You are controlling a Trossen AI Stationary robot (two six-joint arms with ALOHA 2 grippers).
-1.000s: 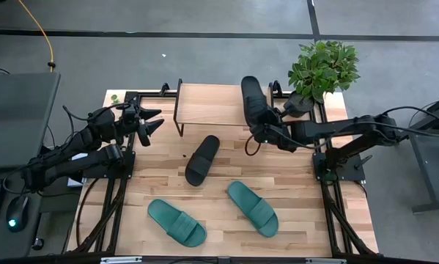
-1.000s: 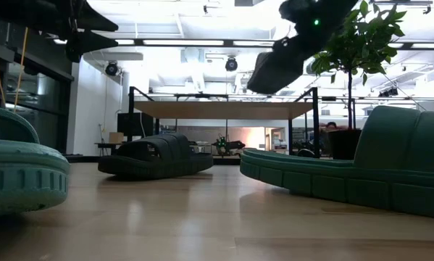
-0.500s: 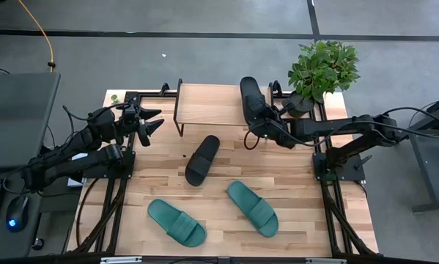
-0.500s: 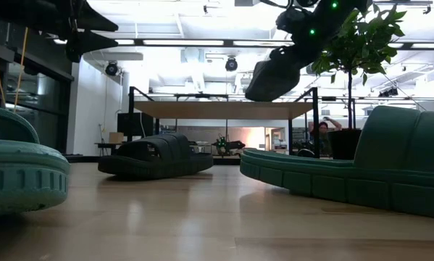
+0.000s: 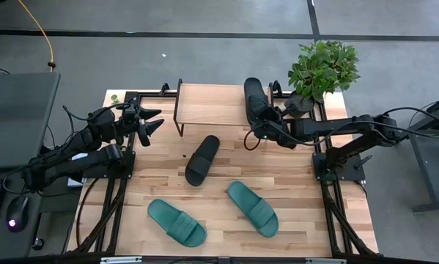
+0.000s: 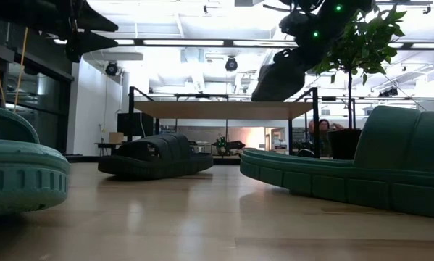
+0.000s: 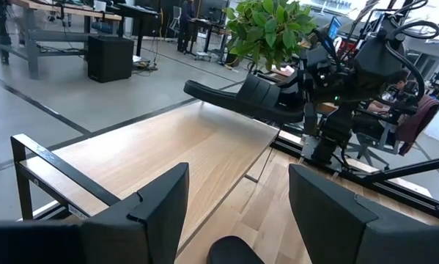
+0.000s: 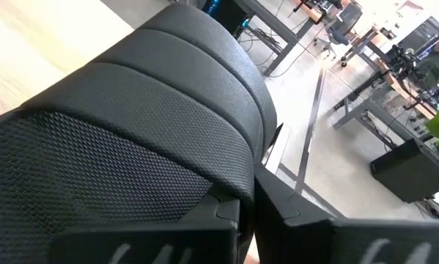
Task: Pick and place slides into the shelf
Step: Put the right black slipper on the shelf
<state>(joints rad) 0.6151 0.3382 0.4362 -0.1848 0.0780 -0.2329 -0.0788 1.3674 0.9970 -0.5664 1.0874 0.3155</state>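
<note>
My right gripper [image 5: 262, 125] is shut on a black slide [image 5: 253, 99], held in the air over the right end of the shelf [image 5: 208, 105], a low rack with a light wooden top. The low view shows the slide [image 6: 280, 72] tilted, its free end just above the board [image 6: 224, 109]. A second black slide [image 5: 202, 160] lies sole-down on the table in front of the shelf. Two teal slides [image 5: 176, 222] [image 5: 253, 208] lie sole-down nearer the near edge. My left gripper [image 5: 152, 121] waits open by the shelf's left end. My right gripper holds the black slide at its strap end [image 8: 168, 147], coming slantwise from the table's near right. The wide strap fills the wrist view and hides what the fingers [image 8: 204, 224] pinch. The slide is lifted clear, tilted, with its flat free end [image 7: 201, 89] pointing away and down.
A potted plant [image 5: 322, 67] stands at the far right corner, close to the right arm. Black frame rails [image 5: 322, 158] run along the table's sides. Bare tabletop [image 5: 300, 183] lies right of the teal slides. A person [image 6: 322, 130] shows in the room beyond.
My right gripper has stayed shut on the black slide and has shifted it a little toward the table's right over the shelf's right end. The slide has tipped flatter, its free end pointing less downward at the board. Nothing else has moved.
</note>
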